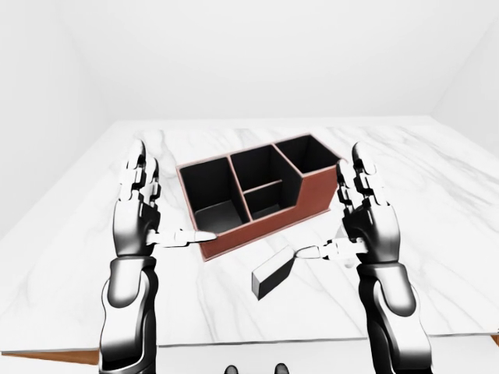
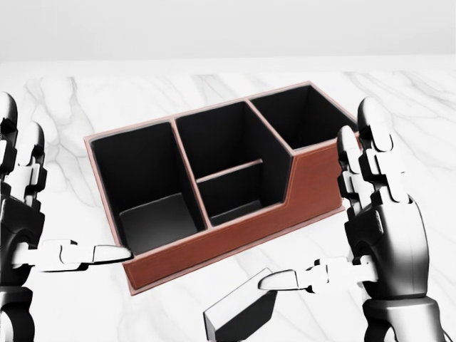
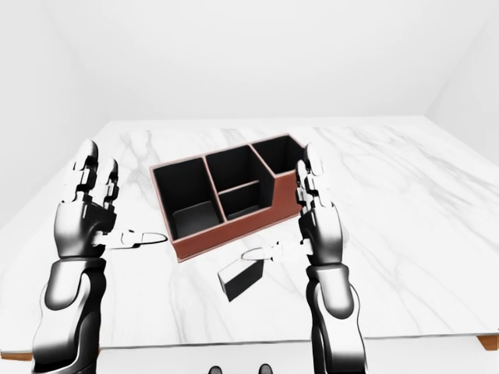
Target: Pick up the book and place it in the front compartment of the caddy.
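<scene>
The book [image 1: 273, 273] is a small block with a white top and black sides, lying flat on the marble table, just below the caddy's long brown wall [image 1: 261, 231]. The caddy has black compartments: a large one at the left, a split pair in the middle and one at the upper right. My right hand [image 1: 331, 206] is open, fingers upright, to the right of the book, with its thumb tip [image 2: 279, 279] over the book's upper end [image 2: 242, 313]. My left hand [image 1: 168, 199] is open and empty at the caddy's left end, thumb pointing at its lower left corner.
The white marble table [image 1: 437, 179] spreads wide around the caddy. Its near edge runs along the bottom of the left-eye view [image 1: 234, 343]. Pale walls stand behind it.
</scene>
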Controlling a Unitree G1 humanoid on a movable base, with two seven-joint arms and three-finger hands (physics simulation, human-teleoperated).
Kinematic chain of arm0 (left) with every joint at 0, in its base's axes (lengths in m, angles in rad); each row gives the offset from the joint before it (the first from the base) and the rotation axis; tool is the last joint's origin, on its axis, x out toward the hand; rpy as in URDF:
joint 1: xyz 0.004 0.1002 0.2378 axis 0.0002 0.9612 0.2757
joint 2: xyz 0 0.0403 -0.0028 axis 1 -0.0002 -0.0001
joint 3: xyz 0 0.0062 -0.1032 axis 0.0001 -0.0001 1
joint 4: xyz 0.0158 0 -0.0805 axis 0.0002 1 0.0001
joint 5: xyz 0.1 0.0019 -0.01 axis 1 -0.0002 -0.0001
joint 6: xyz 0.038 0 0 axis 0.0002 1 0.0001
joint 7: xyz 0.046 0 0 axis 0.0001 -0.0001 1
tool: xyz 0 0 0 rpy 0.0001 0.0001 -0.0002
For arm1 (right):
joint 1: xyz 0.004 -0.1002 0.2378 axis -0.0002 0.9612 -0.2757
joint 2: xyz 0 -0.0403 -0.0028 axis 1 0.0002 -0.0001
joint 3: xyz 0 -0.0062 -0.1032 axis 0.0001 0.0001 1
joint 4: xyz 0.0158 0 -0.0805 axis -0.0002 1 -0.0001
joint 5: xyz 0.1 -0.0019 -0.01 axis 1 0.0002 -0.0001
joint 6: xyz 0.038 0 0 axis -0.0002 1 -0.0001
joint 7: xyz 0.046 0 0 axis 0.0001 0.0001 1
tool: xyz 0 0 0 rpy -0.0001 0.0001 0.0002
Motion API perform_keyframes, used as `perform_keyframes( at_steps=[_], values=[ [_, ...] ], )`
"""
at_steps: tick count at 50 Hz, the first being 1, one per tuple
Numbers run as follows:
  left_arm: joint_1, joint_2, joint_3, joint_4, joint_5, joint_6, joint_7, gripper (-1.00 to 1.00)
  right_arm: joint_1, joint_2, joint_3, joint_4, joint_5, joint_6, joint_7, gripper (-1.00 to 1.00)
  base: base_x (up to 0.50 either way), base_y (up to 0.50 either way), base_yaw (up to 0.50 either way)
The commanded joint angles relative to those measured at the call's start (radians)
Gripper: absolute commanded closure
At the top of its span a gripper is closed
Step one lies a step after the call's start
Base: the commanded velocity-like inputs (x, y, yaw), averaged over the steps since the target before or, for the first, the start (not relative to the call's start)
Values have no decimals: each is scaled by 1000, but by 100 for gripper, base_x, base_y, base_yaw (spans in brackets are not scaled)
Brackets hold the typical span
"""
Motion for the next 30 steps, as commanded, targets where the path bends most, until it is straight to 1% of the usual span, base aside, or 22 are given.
perform_keyframes(
  at_steps=[1, 13, 18, 30],
  values=[
    [-4, 2, 5, 0, -4, 0, 0, -100, 2, 1, 3, 11, -5, 0, -1, -100, 50, -4, 0],
    [-2, 2, 3, 6, -2, 0, 1, -100, 2, 1, 3, -3, -3, 0, -3, -100, 50, -4, 0],
    [-2, 2, 2, 8, -1, 0, 0, -100, -6, 1, -1, 6, -11, 0, -13, -100, 41, -2, 0],
    [-5, 5, 6, -2, -3, 0, -1, -99, -7, 2, 4, 9, -13, 0, -12, -100, 0, 0, 0]
  ],
)
